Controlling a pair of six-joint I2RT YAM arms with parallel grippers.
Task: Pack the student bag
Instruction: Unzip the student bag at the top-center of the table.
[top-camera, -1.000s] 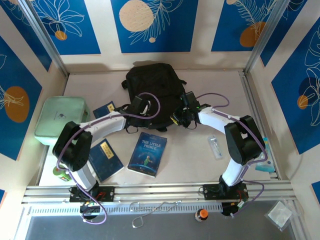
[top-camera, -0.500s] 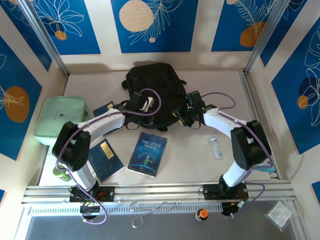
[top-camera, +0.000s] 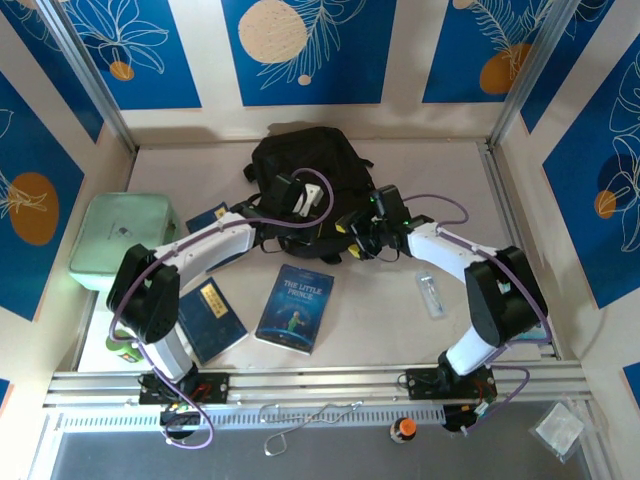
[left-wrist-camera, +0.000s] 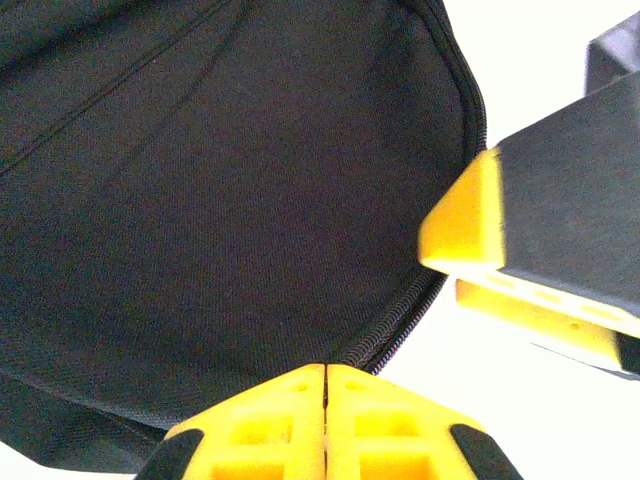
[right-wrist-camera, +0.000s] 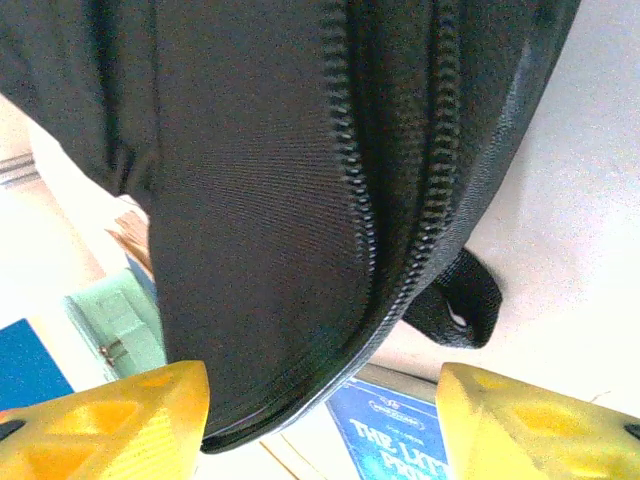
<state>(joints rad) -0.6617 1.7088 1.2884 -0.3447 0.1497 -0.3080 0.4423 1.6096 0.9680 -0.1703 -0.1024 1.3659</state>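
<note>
The backpack (top-camera: 300, 170) is found at the far middle of the table (top-camera: 450, 170), well apart from the green case (top-camera: 120, 235). Its zipped edge is pinched by the left claw (left-wrist-camera: 325, 395), whose fingers are pressed together, probably so that the rim is lifted and steadied. The right claw (right-wrist-camera: 325, 420) is spread wide with the zip track between its fingers, untouched, seemingly so that the zip can be reached. "THE LITTLE PRINCE" is read on the blue book (top-camera: 296, 307) nearby; smaller labels cannot be read.
</note>
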